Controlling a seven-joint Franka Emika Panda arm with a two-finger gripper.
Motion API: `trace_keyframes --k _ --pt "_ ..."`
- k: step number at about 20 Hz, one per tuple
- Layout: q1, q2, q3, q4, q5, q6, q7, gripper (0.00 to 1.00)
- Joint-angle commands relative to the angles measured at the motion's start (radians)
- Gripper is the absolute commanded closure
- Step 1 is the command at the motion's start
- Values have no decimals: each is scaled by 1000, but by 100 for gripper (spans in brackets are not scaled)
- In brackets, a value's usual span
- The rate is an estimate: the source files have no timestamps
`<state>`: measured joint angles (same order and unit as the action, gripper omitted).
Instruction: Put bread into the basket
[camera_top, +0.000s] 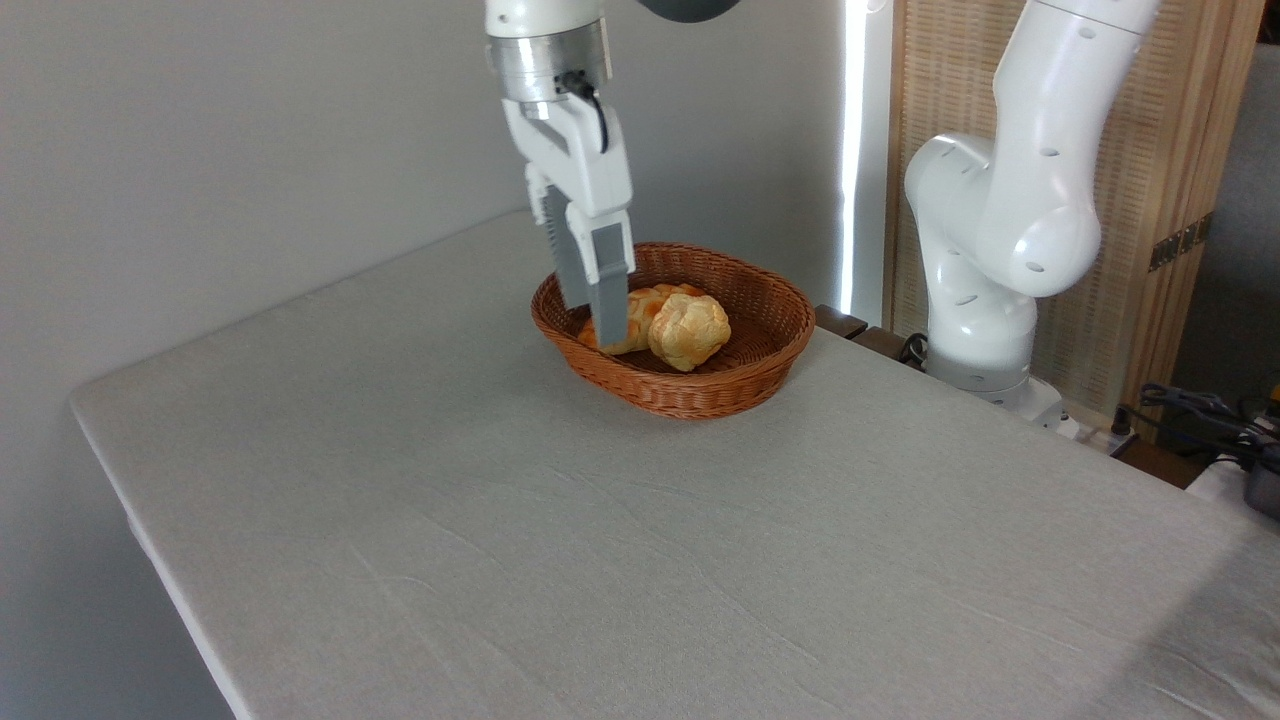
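The small round golden bun (690, 331) lies inside the reddish-brown wicker basket (700, 400), near its middle and apart from my fingers. Behind it, to the left, a longer braided loaf (645, 305) also lies in the basket, partly hidden by my fingers. My gripper (593, 325) hangs over the left part of the basket, pointing down, with its grey fingertips still above the rim. The fingers stand apart and hold nothing, so the gripper is open.
The basket sits at the far side of a table under a grey cloth (600, 560). The arm's white base (985, 300) stands at the right, beyond the table edge. Cables (1200, 410) lie at the far right.
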<state>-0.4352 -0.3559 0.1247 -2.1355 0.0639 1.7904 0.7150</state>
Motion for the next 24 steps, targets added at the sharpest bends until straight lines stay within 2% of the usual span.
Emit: trace_keyframes --k 1,3,4,5,7,9,11,14,20,24 --pt "152 165 -74 204 -44 -9 18 0" --pt "283 216 -158 276 -88 -11 18 0" --pt "341 241 -202 296 -95 -11 18 0" --pt "372 251 -247 299 -93 -9 11 0" --pt "398 252 -289 299 -85 -11 -3 0" --pt "409 245 -292 318 -82 -12 -14 0" --pt "440 238 -297 353 -82 -25 -17 0" --pt "443 236 -295 374 -81 -63 -19 0" --pt "444 236 -283 376 -81 -69 -19 0" --pt "444 236 -283 376 -62 -71 -17 0"
